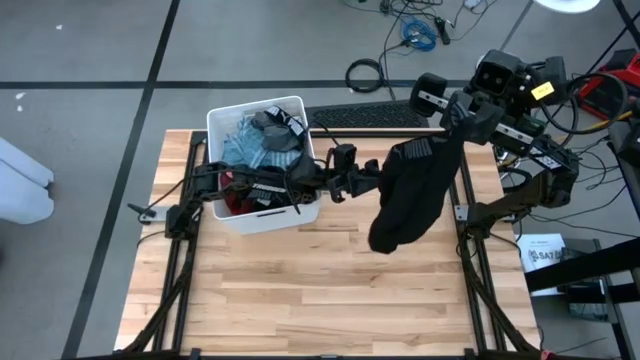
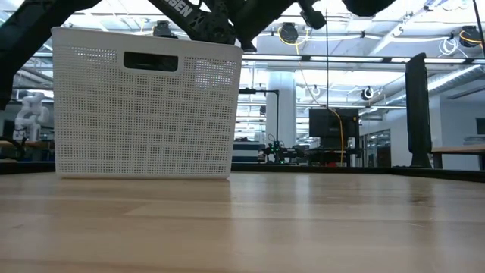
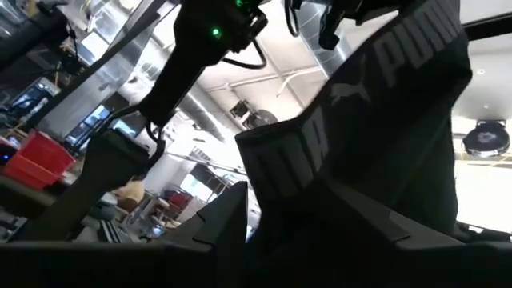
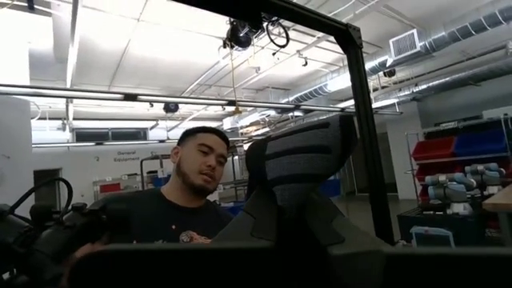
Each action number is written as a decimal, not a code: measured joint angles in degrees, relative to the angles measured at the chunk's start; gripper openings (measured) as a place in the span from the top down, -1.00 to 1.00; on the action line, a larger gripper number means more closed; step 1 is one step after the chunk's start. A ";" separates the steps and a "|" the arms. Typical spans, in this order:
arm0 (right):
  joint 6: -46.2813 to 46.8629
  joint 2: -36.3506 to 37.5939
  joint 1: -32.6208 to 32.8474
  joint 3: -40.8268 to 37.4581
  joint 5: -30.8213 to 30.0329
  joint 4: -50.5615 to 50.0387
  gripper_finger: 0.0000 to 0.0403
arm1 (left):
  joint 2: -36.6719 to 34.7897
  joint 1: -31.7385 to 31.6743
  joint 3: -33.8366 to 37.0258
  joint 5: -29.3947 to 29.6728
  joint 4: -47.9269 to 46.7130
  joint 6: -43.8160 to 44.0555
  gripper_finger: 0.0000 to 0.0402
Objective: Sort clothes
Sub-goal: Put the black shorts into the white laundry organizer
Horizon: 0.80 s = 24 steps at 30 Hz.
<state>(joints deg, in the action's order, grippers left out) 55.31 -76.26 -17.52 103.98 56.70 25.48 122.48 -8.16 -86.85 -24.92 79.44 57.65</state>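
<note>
From above, a black garment (image 1: 408,195) hangs limp over the tabletop (image 1: 330,290), to the right of the white bin (image 1: 228,125). Its top edge is bunched at the right pincer (image 1: 452,128) and the rest drapes down in soft folds. It looks light and floppy, with no stiffness at all, so I judge a pinch on a hem or the waistband will serve better than a grab at the loose middle. The left pincer (image 1: 372,180) reaches across from the bin and meets the cloth's left edge. The other clothes (image 1: 262,145) — light blue, grey and red — lie heaped in the bin.

The low view shows only the bin's perforated wall (image 2: 144,114) standing on the tabletop, with dark arm links above it.

In the left wrist view the black garment (image 3: 376,128) fills the centre and right of the frame, its printed waistband right against the dark fingers (image 3: 232,216). These stand partly apart, and whether they grip the cloth I cannot tell.

In the right wrist view the fingers are closed on a fold of dark fabric (image 4: 308,164) that stands up between them. A person sits beyond the table.
</note>
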 joint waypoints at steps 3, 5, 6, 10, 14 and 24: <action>0.09 -0.18 0.00 0.00 0.05 -0.14 0.98 | 0.00 0.00 0.00 0.12 1.67 -1.22 0.17; 0.68 -0.25 0.00 0.00 0.31 -0.37 0.98 | 0.00 0.00 0.00 0.31 4.32 -1.55 0.17; 1.06 -0.31 0.00 0.00 0.40 -0.45 0.98 | 0.00 0.00 0.00 0.34 5.43 -1.89 0.17; 1.15 -0.32 0.00 0.00 0.41 -0.50 0.98 | 0.00 -0.14 0.00 1.23 5.44 -2.95 0.17; 1.11 -0.32 0.00 0.00 0.40 -0.48 0.98 | -0.02 -0.31 0.00 1.21 5.39 -3.51 0.17; 2.51 -0.69 0.81 0.00 0.71 -0.53 0.98 | -0.04 -0.71 0.00 2.40 7.24 -4.45 0.33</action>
<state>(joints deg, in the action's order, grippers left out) 57.82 -76.95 -16.71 103.98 57.41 24.95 122.43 -8.88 -86.85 -22.52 86.68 53.20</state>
